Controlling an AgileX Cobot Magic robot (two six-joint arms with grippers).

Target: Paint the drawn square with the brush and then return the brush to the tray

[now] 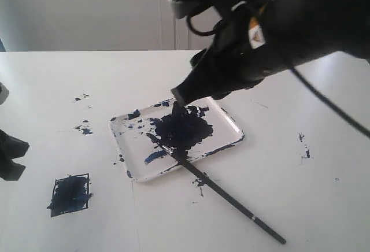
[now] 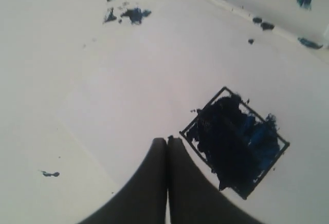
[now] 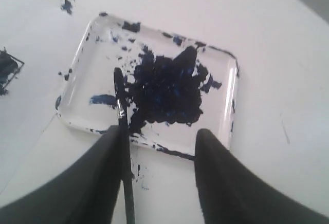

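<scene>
The tray lies mid-table, blotched with dark blue paint. The brush rests with its tip in the tray and its handle running out over the rim onto the table. My right gripper hovers over the tray's far side. In the right wrist view it is open, and the brush passes beside one finger above the tray. The drawn square, smeared dark blue, sits front left. My left gripper is shut and empty beside the square; it shows at the left edge.
Dark paint specks dot the white table left of the tray, and more specks lie to its right. A few smears sit by the tray's near rim. The right arm's bulk and cable hang over the table's back right.
</scene>
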